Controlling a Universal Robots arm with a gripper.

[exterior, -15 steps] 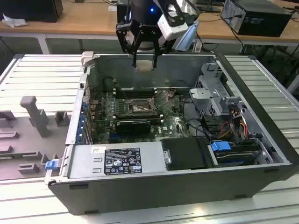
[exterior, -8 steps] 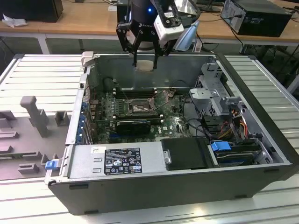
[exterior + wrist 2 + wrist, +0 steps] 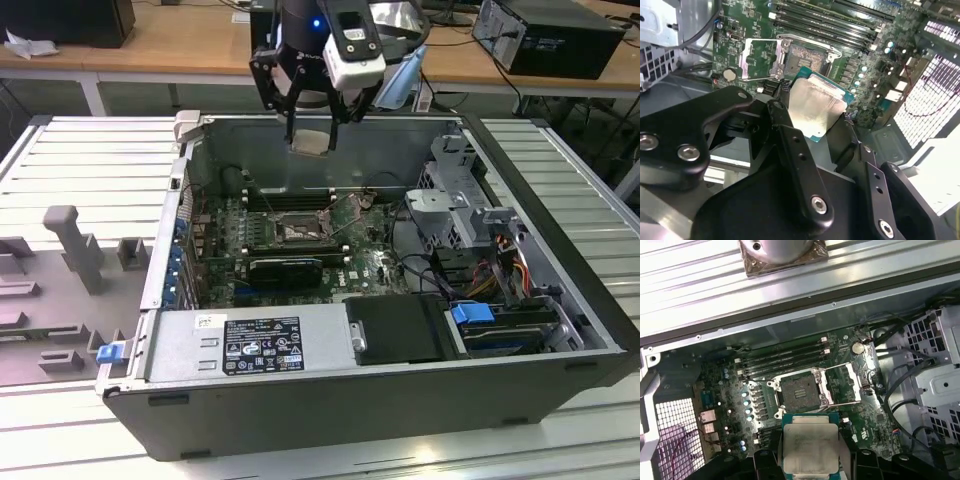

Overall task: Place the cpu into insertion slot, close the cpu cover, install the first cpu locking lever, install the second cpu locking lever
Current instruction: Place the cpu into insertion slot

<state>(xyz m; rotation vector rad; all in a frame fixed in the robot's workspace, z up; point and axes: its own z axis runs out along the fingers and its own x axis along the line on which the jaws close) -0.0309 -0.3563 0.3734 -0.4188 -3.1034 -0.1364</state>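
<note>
My gripper (image 3: 312, 128) is shut on the cpu (image 3: 312, 142), a pale silvery square chip, and holds it in the air over the back wall of the open computer case. In both wrist views the cpu (image 3: 811, 447) (image 3: 815, 105) sits flat between the black fingers (image 3: 790, 145), above the green motherboard (image 3: 725, 390). The insertion slot (image 3: 800, 391) (image 3: 807, 54) (image 3: 297, 232) lies bare below and apart from the chip. The cpu cover (image 3: 842, 384) (image 3: 759, 57) is swung open beside the slot. A thin locking lever (image 3: 842, 404) stands free along the socket's edge.
Long black memory slots (image 3: 785, 357) run just behind the socket. A metal drive cage (image 3: 450, 200) and loose cables (image 3: 490, 270) fill the case on the exterior view's right. A labelled power supply (image 3: 260, 345) spans the front. Grey fixtures (image 3: 75, 240) stand on the table outside.
</note>
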